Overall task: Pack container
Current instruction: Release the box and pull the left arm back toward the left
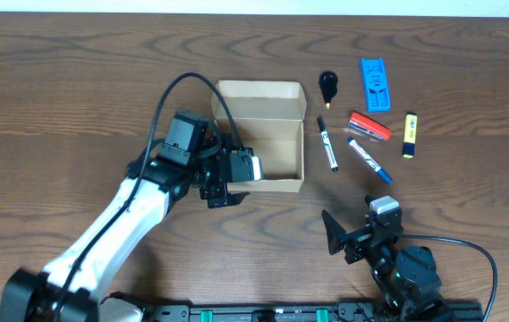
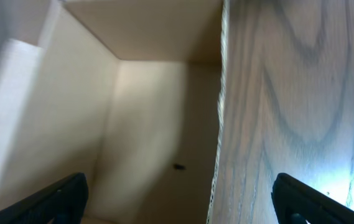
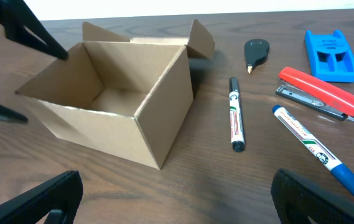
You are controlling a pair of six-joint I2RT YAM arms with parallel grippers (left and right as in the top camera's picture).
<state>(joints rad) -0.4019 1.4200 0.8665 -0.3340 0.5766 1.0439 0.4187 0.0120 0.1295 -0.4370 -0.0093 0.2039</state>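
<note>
The container (image 1: 276, 109) is an open tan cardboard box at mid-table with its flap lid folded back, and nothing shows inside it. It also shows in the right wrist view (image 3: 158, 106). My left gripper (image 1: 234, 170) is open at the box's front left wall. In the left wrist view the wall edge (image 2: 219, 124) runs between my open fingers (image 2: 180, 202), one finger inside the box and one outside over the table. My right gripper (image 1: 336, 234) is open and empty over bare table in front of the box; its fingers (image 3: 177, 199) frame bare wood.
Right of the box lie a black-capped marker (image 1: 327, 146), a blue-capped marker (image 1: 369, 161), a red stapler (image 1: 369, 126), a yellow highlighter (image 1: 409, 134), a blue plastic piece (image 1: 376, 84) and a small black object (image 1: 328, 85).
</note>
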